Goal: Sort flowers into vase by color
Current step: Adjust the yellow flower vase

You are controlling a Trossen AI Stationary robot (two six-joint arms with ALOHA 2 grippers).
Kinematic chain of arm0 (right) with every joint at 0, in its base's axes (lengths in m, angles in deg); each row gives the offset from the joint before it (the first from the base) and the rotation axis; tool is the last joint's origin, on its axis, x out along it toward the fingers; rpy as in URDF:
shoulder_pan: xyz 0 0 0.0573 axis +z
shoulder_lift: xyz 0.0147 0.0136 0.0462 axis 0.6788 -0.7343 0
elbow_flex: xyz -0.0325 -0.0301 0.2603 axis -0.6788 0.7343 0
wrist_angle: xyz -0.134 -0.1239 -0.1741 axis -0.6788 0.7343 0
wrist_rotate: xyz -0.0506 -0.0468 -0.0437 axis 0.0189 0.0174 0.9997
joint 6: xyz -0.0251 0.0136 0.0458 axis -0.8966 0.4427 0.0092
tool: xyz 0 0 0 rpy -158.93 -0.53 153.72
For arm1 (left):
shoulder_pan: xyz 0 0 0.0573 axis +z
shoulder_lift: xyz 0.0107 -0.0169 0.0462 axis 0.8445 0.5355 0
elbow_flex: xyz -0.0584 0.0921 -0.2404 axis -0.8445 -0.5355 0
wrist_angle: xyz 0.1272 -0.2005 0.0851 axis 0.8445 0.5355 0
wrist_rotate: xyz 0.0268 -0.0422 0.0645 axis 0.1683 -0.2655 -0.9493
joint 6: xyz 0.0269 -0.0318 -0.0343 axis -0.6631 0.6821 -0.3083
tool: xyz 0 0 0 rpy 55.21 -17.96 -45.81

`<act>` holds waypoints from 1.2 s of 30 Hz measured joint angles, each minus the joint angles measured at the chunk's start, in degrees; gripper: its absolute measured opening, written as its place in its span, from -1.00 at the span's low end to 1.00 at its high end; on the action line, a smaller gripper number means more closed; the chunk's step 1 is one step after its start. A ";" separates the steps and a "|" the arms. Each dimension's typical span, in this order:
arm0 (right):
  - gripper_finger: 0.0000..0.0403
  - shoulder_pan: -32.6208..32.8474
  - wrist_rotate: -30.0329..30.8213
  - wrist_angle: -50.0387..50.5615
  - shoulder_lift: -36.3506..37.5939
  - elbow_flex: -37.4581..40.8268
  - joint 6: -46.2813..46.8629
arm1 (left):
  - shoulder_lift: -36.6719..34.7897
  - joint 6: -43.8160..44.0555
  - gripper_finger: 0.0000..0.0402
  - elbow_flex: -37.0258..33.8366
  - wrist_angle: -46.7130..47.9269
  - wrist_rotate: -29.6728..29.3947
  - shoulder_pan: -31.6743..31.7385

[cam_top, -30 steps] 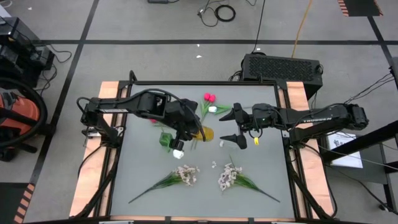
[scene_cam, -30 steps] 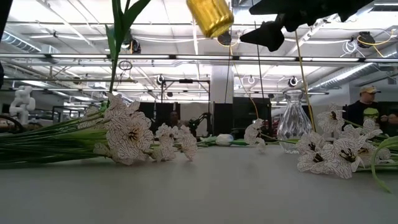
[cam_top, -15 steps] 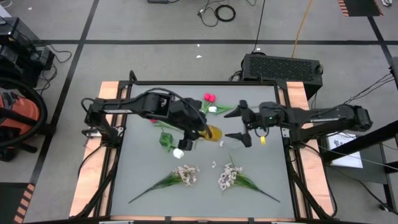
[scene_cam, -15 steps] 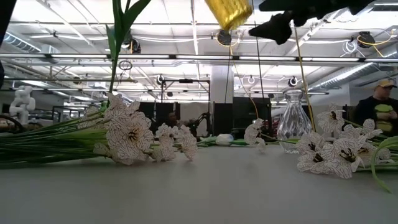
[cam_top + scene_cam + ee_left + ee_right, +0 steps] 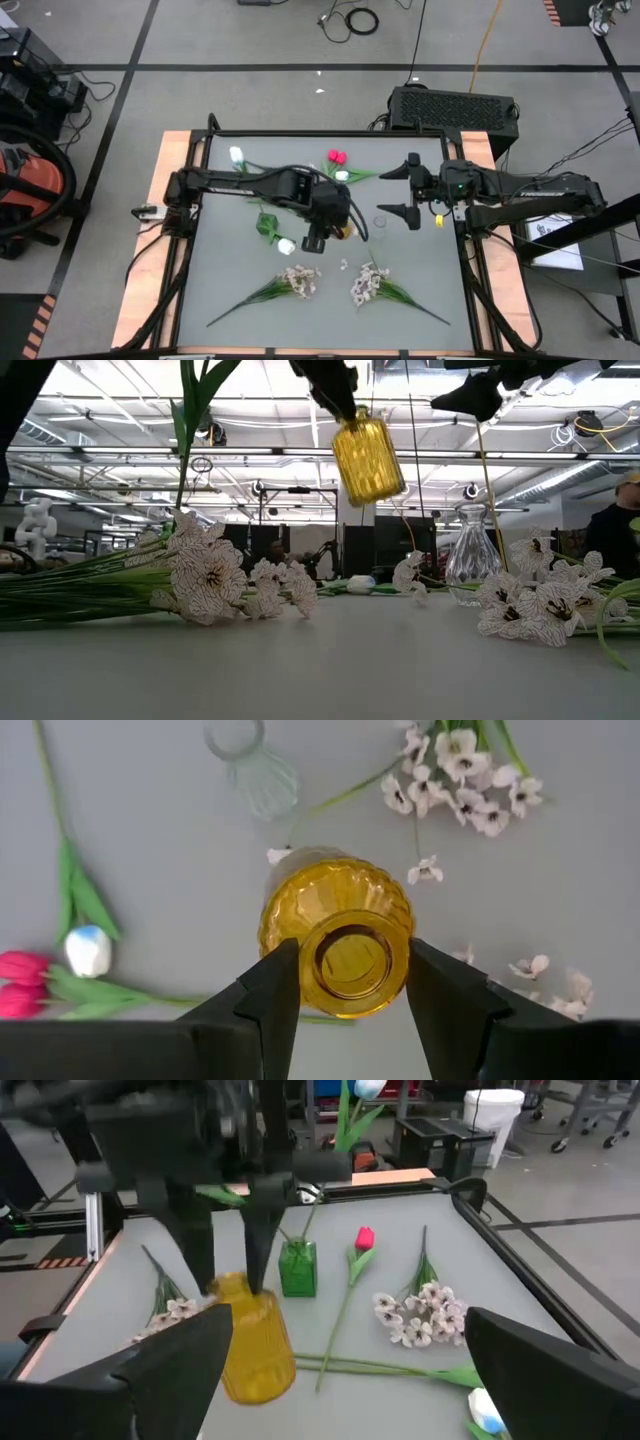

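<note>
Amber glass vase, pinched at its neck by the left end effector, hangs above the table's middle. Right end effector waits, fingers spread, near the right edge. Pink tulips lie near the far edge, pale sprays near the front edge.

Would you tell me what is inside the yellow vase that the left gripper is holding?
The left wrist view looks into the mouth of the yellow vase, held in the left gripper: no stem shows in it. Its bottom cannot be made out.
</note>
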 joint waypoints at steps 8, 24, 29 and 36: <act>0.94 0.00 -0.11 -0.26 -2.92 0.00 -0.77 | 3.28 -1.18 -0.17 -0.02 0.95 1.53 0.73; 0.94 3.94 -4.58 -1.93 -11.02 1.72 0.27 | 4.03 -4.06 -0.17 -1.61 0.66 1.52 2.66; 0.91 5.78 -1.78 -15.73 -15.70 8.03 2.47 | 4.07 -4.18 -0.17 -1.90 0.73 1.56 2.61; 0.88 7.67 3.50 -29.34 -23.19 11.59 1.00 | 4.72 -4.52 -0.17 -1.84 0.00 1.52 2.50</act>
